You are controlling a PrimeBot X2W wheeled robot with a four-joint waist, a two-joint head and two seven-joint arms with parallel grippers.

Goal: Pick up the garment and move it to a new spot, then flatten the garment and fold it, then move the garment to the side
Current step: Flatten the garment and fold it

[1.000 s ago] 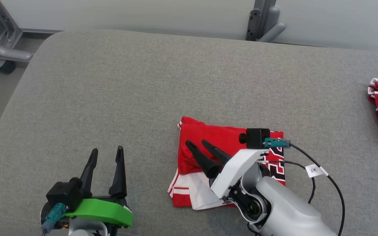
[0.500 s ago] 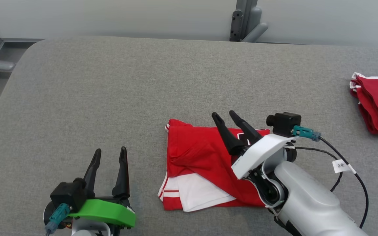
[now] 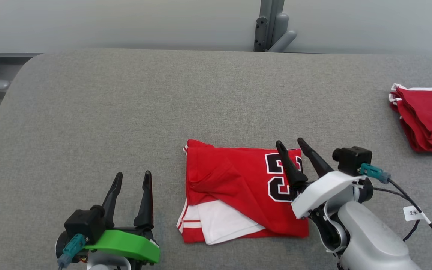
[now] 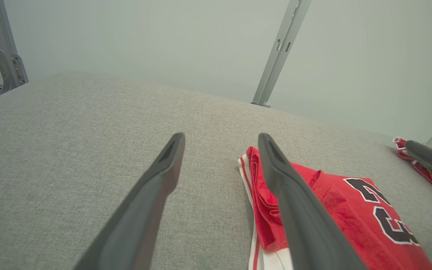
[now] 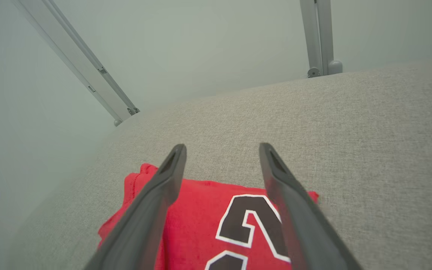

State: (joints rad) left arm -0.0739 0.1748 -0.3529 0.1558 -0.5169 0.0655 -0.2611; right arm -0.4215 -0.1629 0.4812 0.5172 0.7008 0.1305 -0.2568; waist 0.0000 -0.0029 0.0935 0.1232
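**Already folded, the garment [image 3: 231,176] lies near the front of the desk [image 3: 126,112], both sets of jaws open**

Folded into a rough rectangle, the garment sits on the grey fabric-covered desk, a little right of centre in the head view. A black number [image 3: 276,178] outlined in white faces up on its right half. A white panel [image 3: 219,221] with red stripes shows at its near left corner, under a diagonal red flap.

The right jaws stand wide apart with nothing between them. Their dark fingers [image 3: 290,168] point away from the robot at the garment's right edge: one is over the number, the other just past the edge. Whether either touches the cloth cannot be told.

The left jaws are likewise spread and empty, their fingers [image 3: 145,202] over bare desk, well to the left of the garment.

A second heap of red cloth [image 3: 429,120] lies apart at the desk's far right, and a grey metal post [image 3: 272,26] rises behind the far edge.
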